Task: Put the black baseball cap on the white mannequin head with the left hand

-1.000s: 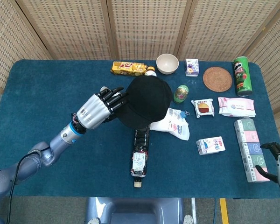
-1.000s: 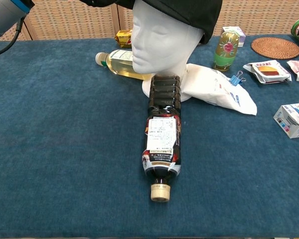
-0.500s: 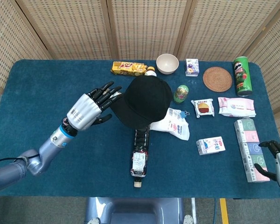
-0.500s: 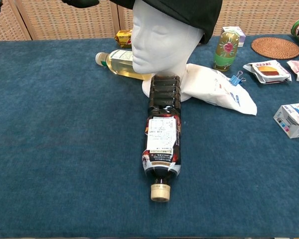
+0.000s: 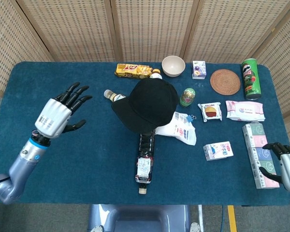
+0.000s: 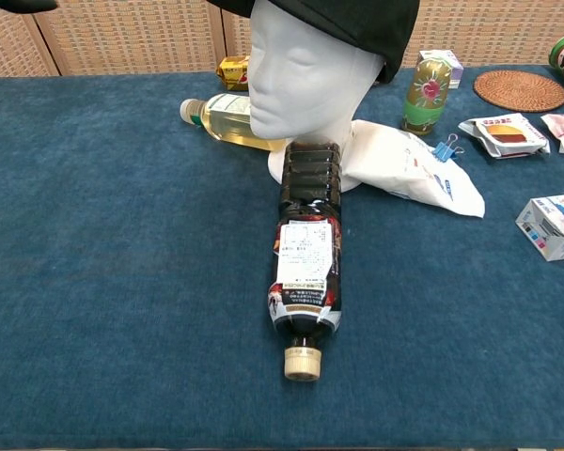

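The black baseball cap (image 5: 147, 104) sits on top of the white mannequin head (image 6: 303, 75), whose face shows below the cap's edge (image 6: 348, 19) in the chest view. My left hand (image 5: 58, 115) hovers over the left part of the table, well away from the cap, fingers spread and holding nothing. My right hand (image 5: 284, 164) is at the table's right front edge, fingers loosely apart, holding nothing.
A dark bottle (image 5: 144, 162) lies in front of the mannequin, a pale bottle (image 6: 224, 119) lies beside it, and a white bag (image 5: 180, 127) lies to the right. Snacks, a bowl (image 5: 173, 65), a coaster (image 5: 225, 81), a can (image 5: 251, 79) and cartons fill the back and right.
My left hand let go of the cap's brim and drew back to the left, opening its fingers. The cap stays on the mannequin head.
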Robot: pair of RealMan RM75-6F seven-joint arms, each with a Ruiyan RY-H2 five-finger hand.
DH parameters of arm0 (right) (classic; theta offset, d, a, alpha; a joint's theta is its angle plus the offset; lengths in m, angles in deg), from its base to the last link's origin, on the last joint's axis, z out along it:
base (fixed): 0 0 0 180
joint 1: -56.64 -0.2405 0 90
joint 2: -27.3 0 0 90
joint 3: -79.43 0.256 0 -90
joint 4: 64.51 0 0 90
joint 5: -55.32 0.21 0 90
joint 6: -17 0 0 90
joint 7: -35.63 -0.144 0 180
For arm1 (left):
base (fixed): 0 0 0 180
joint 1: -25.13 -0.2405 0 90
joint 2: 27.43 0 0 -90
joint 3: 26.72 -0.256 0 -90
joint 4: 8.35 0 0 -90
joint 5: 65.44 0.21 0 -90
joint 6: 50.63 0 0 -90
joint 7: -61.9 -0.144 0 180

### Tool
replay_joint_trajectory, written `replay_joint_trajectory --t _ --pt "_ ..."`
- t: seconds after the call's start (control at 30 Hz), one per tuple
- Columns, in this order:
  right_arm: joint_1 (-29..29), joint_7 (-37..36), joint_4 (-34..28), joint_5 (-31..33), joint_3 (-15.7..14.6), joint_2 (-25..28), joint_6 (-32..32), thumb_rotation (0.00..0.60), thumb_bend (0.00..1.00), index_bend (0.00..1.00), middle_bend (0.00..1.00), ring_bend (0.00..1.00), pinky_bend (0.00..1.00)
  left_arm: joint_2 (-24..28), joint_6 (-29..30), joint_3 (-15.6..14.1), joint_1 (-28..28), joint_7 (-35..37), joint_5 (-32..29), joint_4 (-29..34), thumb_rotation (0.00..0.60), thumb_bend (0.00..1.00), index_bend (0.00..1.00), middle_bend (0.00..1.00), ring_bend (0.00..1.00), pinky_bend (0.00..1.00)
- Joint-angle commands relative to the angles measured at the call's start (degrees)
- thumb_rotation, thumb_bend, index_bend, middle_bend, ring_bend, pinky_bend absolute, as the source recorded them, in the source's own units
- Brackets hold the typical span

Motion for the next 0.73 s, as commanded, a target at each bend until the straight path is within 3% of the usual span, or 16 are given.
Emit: replay_joint_trajectory --t 0.03,0.13,0.17,0.37,0.57,0.73 --pt "-0.25 0.13 -0.09 0.28 0.05 0.08 0.45 0.600 0.15 0.38 0.41 0.44 0.45 2.39 -0.79 -0.83 -2.72 -1.67 -2.80 3.28 0.600 0.19 0.32 0.16 0.09 0.43" --pt "-0.72 0.66 -0.24 0.84 0.12 0.10 1.34 0.600 0.15 0.38 0.41 0.44 0.44 4.63 -1.41 -1.75 -5.45 -3.26 -5.72 6.30 0.600 0.22 0.44 0.23 0.16 0.49" --pt "-1.20 1.88 -0.11 1.25 0.18 -0.06 2.10 0.600 0.15 0.38 0.41 0.44 0.44 6.89 -1.61 -3.48 -8.60 -4.28 -9.17 8.29 0.600 0.23 0.45 0.25 0.18 0.50" --pt "-2.33 5.71 -0.18 2.59 0.67 -1.20 3.09 0.600 0.15 0.38 0.41 0.44 0.44 10.78 1.64 -5.27 -15.75 -7.14 -12.83 12.73 0.600 0.27 0.56 0.41 0.33 0.57" --pt "-2.65 6.35 -0.28 2.53 0.48 -1.88 3.19 0.600 0.15 0.38 0.41 0.44 0.44 9.67 6.44 -6.05 -22.21 -6.79 -13.32 12.38 0.600 0.27 0.57 0.43 0.34 0.57" --pt "-2.72 6.18 -0.14 2.61 0.40 -2.09 3.16 0.600 0.15 0.38 0.41 0.44 0.44 9.45 6.66 -6.71 -25.12 -7.09 -13.73 12.59 0.600 0.27 0.58 0.43 0.34 0.57"
